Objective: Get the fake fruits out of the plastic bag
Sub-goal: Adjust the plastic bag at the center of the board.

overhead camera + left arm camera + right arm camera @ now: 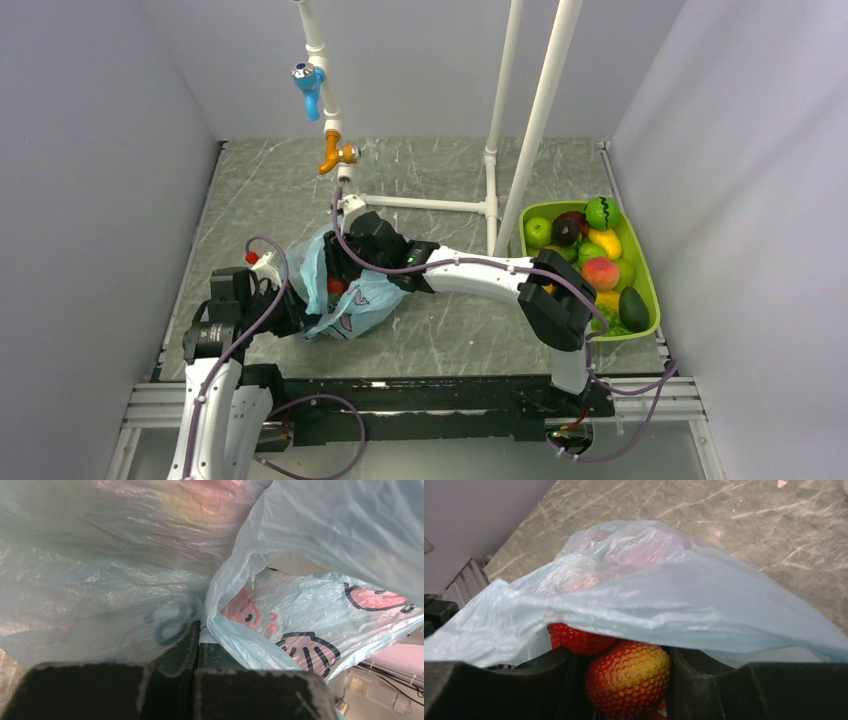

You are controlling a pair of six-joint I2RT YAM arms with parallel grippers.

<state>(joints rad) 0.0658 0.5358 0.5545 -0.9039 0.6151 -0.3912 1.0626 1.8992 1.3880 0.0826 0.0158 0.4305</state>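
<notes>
The light-blue plastic bag [355, 300] with its pink-and-dark print lies crumpled on the marble-patterned table left of centre. My left gripper [298, 312] is at the bag's left edge. In the left wrist view its jaws [198, 636] are pressed together on a fold of the bag [310, 600]. My right gripper [342, 272] reaches into the bag's mouth from the right. In the right wrist view it [621, 656] is shut on a bumpy red-and-yellow fake fruit [629, 675]. A second red bumpy fruit [576, 637] sits just behind, under the bag's film [649, 595].
A lime-green tray [652, 292] holding several fake fruits stands at the right side of the table. A white pipe frame [530, 130] rises at the back centre, with a blue and orange tap [315, 90] hanging on it above the bag.
</notes>
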